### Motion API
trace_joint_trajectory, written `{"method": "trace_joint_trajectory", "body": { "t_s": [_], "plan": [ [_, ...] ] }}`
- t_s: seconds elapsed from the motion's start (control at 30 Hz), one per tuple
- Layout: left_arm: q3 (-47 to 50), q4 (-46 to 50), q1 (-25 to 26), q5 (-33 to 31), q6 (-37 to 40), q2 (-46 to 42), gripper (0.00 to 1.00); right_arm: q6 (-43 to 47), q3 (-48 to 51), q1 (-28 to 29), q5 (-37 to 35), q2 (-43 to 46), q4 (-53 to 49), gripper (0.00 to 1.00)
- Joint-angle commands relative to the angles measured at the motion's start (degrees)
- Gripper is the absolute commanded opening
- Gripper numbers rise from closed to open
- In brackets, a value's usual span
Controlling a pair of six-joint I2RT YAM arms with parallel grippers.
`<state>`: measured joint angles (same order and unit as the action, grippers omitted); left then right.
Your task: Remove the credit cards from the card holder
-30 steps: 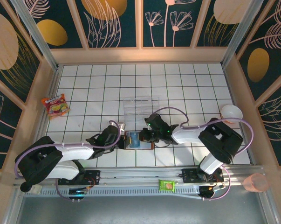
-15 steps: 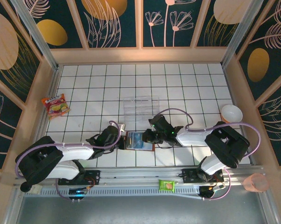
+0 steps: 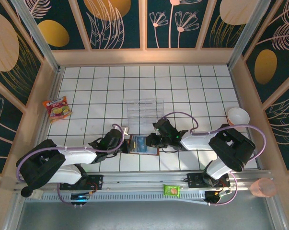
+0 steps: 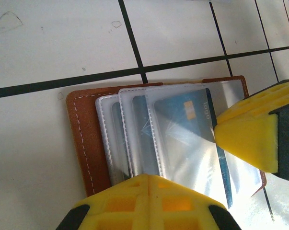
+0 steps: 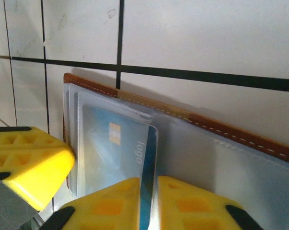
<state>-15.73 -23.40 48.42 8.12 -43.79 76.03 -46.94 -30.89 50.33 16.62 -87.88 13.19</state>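
Note:
The brown card holder (image 3: 143, 144) lies open on the tiles between both grippers, its clear sleeves fanned out (image 4: 84, 139) (image 5: 221, 127). A blue credit card (image 4: 182, 115) (image 5: 110, 153) sits in the top sleeve. My left gripper (image 3: 126, 142) (image 4: 149, 179) is shut, with its joined tips pressing on the near edge of the sleeves. My right gripper (image 3: 151, 140) (image 5: 154, 179) rests on the wallet from the other side. Its jaws stand a narrow slit apart, and the card's dark blue edge shows in that gap. The right fingers (image 4: 245, 139) show in the left wrist view.
A clear plastic box (image 3: 144, 110) stands just behind the wallet. A red snack packet (image 3: 57, 108) lies at the left wall and a green packet (image 3: 171, 190) on the front rail. A white bowl (image 3: 238, 116) sits at right, a pink cup (image 3: 264, 187) at front right.
The right arm shifted a little to the right and settled on the wallet. Its jaws parted slightly. The left arm stayed still.

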Motion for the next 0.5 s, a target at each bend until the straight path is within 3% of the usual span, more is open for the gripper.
{"method": "trace_joint_trajectory", "body": {
  "t_s": [0.0,0.27,0.47],
  "plan": [
    [1.6,5.1,0.1,0.8,-0.8,1.4,0.00,0.2,1.3,0.0,0.6,0.1,0.7,0.14],
    [1.2,4.6,0.1,1.5,-0.5,2.4,0.00,-0.4,-1.6,1.1,2.3,-1.5,1.7,0.00],
    [1.3,4.6,0.1,1.6,-0.8,2.1,0.00,-2.3,-2.1,1.3,1.8,-1.9,2.3,0.00]
  ]
}}
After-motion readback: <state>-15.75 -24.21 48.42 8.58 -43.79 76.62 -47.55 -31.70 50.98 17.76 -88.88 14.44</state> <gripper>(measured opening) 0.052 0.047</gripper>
